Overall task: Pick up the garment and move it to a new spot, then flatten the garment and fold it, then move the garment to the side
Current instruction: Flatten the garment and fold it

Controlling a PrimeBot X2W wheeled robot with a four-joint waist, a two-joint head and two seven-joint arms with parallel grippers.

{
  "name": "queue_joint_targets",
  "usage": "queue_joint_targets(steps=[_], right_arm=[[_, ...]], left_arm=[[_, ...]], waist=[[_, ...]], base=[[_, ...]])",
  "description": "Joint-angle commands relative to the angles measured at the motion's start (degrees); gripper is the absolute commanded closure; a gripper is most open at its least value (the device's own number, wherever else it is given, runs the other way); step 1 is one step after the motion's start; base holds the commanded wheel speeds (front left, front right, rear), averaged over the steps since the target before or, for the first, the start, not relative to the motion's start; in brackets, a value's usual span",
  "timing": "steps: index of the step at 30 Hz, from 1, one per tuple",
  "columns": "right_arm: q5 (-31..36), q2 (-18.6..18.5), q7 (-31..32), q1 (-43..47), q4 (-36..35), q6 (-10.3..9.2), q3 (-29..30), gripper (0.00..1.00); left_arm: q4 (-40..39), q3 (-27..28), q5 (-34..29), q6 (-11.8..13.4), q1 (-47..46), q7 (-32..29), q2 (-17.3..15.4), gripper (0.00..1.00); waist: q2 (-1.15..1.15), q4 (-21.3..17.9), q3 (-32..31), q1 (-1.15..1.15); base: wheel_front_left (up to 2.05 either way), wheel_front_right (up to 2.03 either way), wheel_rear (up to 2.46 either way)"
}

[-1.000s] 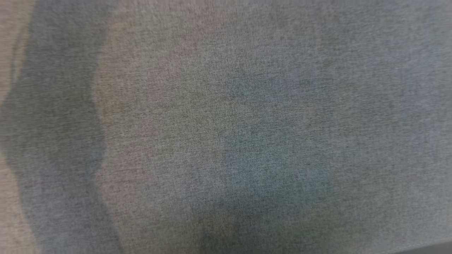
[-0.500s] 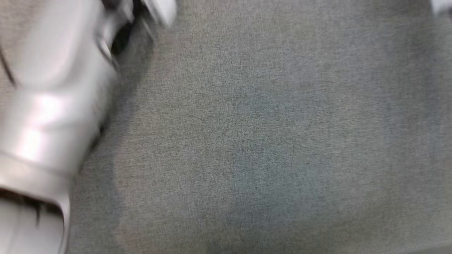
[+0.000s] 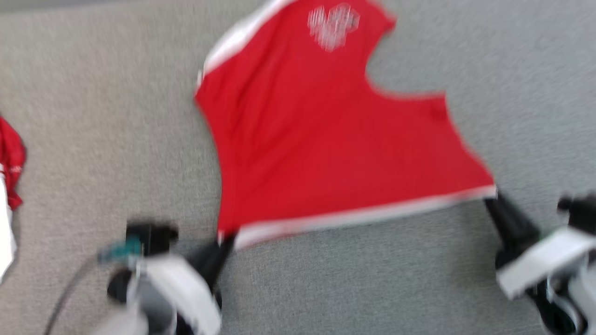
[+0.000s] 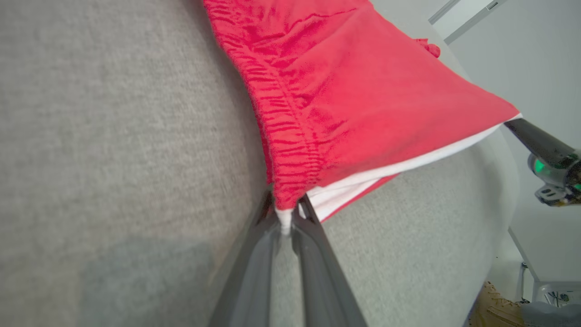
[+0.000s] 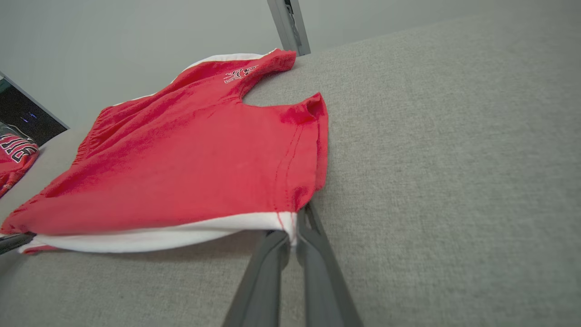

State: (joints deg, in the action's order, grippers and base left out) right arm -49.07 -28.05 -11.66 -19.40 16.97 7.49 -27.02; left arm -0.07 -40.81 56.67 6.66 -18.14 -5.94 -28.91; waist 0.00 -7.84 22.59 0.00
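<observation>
My view has swung from bare surface (image 3: 93,116) onto the red shorts (image 3: 326,139), left pincer (image 3: 228,239) and right pincer (image 3: 491,196) each clamped on a corner, stretched ready for flattening.

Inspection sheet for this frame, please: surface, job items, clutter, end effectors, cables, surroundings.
Surface: grey fabric-covered surface, flat.
Job's things: red garment with white trim, spread out, its near edge raised slightly off the surface.
Clutter: second red garment bunched at the surface's left side.
End effectors: left end effector shut on the trimmed edge's left corner; right end effector shut on its right corner.
Cables: dark cable looping by the left wrist.
Surroundings: pale wall and a metal post beyond the far edge.
</observation>
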Motion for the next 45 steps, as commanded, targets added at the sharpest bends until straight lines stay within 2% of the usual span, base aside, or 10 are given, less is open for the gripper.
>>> queue_joint_targets(steps=[1,7,11,14,20,25,29,36,41,45], right_arm=[[0.29,-0.76,-0.45,2.67,-0.76,0.01,0.33,1.0],[1.13,-1.29,-0.43,18.58,-5.09,-0.01,4.55,1.0],[1.57,-0.99,0.77,26.02,-9.55,-0.01,9.55,1.0],[3.36,-0.55,2.65,26.5,-12.13,-0.02,12.78,1.0],[6.51,1.73,8.59,16.97,-16.51,0.0,14.56,1.0],[8.19,0.06,14.46,5.18,-16.15,0.0,13.55,1.0],[7.82,-2.05,18.43,-3.54,-13.61,0.01,12.74,1.0],[6.58,-5.5,25.1,-17.03,-7.24,0.01,9.26,1.0],[6.5,-5.69,27.13,-23.11,-3.28,0.01,5.91,1.0],[7.05,-6.25,28.22,-28.22,0.2,0.01,1.82,1.0]], left_arm=[[-1.24,0.3,0.38,1.69,3.29,0.98,-0.89,1.0],[-6.78,0.87,2.2,9.7,20.63,8.43,-0.5,1.0],[-10.35,1.89,4.1,11.09,26.86,12.33,0.86,1.0],[-12.79,2.04,4.5,11.13,27.62,13.08,1.36,1.0],[-17.01,4.31,7.33,8.29,22.9,12.23,3.13,1.0],[-19.27,4.97,9.31,6.4,16.22,9.25,5.1,1.0],[-18.4,4.54,8.92,5.82,10.08,6.42,6.13,1.0],[-16.31,4.1,10.68,5.31,0.99,1.99,9.76,1.0],[-12.1,3.92,9.47,5.86,-3.48,1.01,11.09,1.0],[-9.45,4.03,9.65,5.12,-6.25,0.6,12.45,1.0]], waist=[[0.0,-1.09,-5.9,0.0],[0.0,-0.15,-10.7,0.0],[0.0,0.72,-11.2,0.0],[0.0,1.6,-10.24,0.0],[0.0,4.0,-6.19,0.0],[0.0,7.78,-1.66,0.0],[0.0,11.08,1.05,0.0],[0.0,15.06,4.51,0.0],[0.0,16.27,6.06,0.0],[0.0,17.19,6.94,0.0]], base=[[0.0,0.0,0.0],[0.0,0.0,0.0],[0.0,0.0,0.0],[0.0,0.0,0.0],[0.0,0.0,0.0],[0.0,0.0,0.0],[0.0,0.0,0.0],[0.0,0.0,0.0],[0.0,0.0,0.0],[0.0,0.0,0.0]])
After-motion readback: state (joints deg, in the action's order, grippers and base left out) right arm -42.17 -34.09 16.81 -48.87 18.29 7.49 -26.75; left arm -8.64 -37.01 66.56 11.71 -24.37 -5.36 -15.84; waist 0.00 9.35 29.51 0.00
